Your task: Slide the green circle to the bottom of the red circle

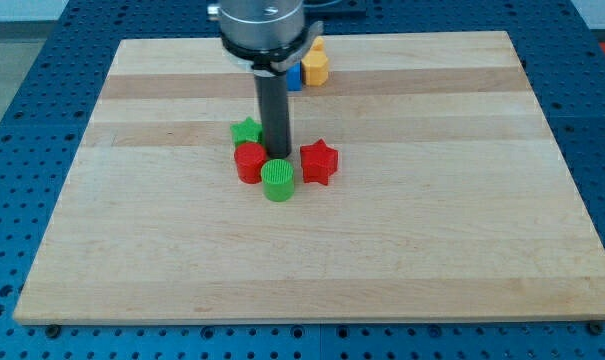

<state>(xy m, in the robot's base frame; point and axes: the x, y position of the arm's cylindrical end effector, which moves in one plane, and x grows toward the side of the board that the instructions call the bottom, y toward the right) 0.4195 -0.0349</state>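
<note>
The green circle (278, 181) sits on the wooden board (312, 250), just right of and slightly below the red circle (250, 162), touching it. My tip (278, 156) is at the green circle's top edge, right of the red circle. A green star (246, 131) lies just above the red circle. A red star (319, 162) lies to the right of my tip.
A yellow block (315, 66) and a blue block (294, 76) sit near the view's top, partly hidden behind the arm's body (262, 25). The board is ringed by a blue perforated table (22, 90).
</note>
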